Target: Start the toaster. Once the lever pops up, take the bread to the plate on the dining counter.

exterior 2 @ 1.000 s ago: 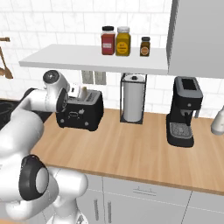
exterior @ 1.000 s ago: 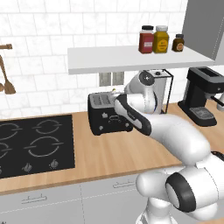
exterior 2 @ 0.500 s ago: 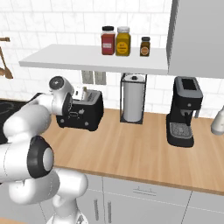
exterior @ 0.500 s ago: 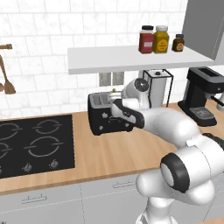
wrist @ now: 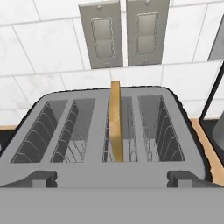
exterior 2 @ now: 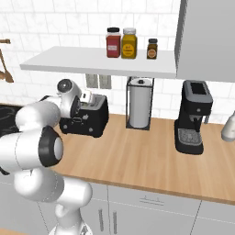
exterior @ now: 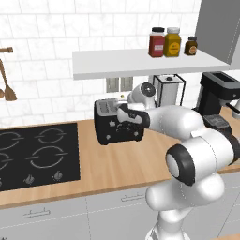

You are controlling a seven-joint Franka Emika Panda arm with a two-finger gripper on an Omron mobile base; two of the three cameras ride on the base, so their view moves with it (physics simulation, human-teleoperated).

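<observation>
Here, left to right along the wall counter:

Stovetop: the black stovetop [exterior: 35, 152] is set into the wood counter [exterior: 117, 164] at the far left of the left base view.

Toaster: the toaster [exterior: 112, 123] stands on the counter just right of the stovetop, close to the tiled wall; in the right base view the toaster [exterior 2: 89, 120] sits left of the paper-towel stand. From the hand view the toaster [wrist: 109, 168] shows four open slots with wire cages.

Bread: the bread [wrist: 115, 120] stands upright on edge in the third slot from the left, its top rising above the toaster's rim.

Gripper: the gripper [exterior: 123, 114] hangs at the toaster's top front edge, with the arm reaching in from the right; whether its fingers are spread or closed, I cannot tell.

Wall plates: two grey switch plates [wrist: 124, 33] sit on the tiles straight behind the toaster.

Paper towels: a white roll in a black wire stand [exterior 2: 140, 104] is next along the counter, apart from the toaster.

Coffee machine: the black coffee machine [exterior 2: 193, 117] stands further right.

Shelf: a white shelf [exterior 2: 98, 62] above carries three jars [exterior 2: 131, 43].
</observation>
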